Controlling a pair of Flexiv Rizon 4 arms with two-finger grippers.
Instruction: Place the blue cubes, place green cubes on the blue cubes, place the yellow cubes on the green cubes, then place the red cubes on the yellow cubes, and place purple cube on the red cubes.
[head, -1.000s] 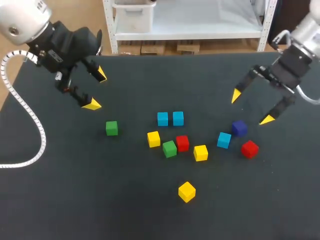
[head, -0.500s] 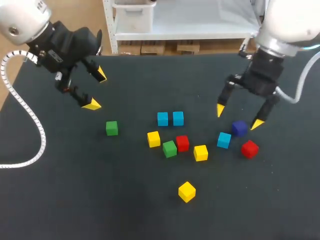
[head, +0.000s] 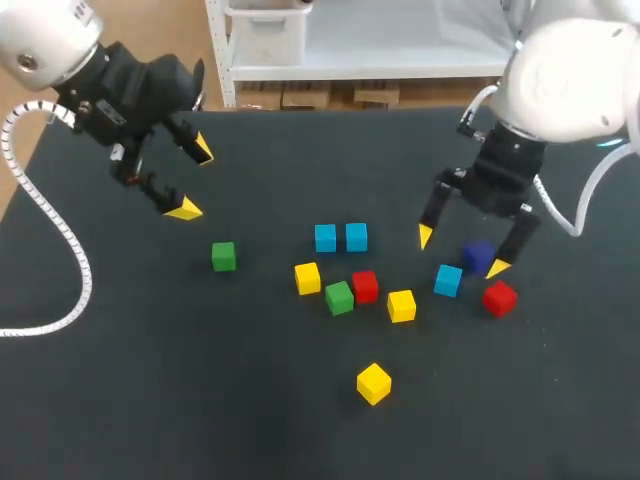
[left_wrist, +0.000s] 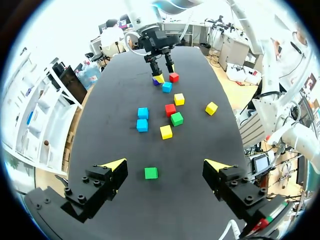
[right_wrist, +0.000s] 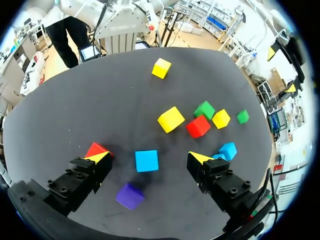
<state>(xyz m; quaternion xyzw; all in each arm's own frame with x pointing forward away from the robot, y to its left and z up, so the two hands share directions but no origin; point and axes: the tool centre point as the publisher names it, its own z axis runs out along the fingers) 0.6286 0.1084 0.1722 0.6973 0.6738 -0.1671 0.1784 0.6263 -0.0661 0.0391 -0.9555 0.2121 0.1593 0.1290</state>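
My right gripper hangs open over the right-hand group of cubes. In the right wrist view a blue cube lies between the open fingers of that gripper without touching them. A purple cube sits just behind it, and a red cube sits by one fingertip. Two more blue cubes stand side by side at the table's middle. My left gripper is open and empty at the far left, above a lone green cube.
A yellow cube, a green cube, a red cube and another yellow cube cluster in front of the blue pair. One more yellow cube lies alone nearer the front edge.
My right arm has swung in from the right edge and come down over the blue and purple cubes, its fingers still open. The left arm and all cubes have stayed put.
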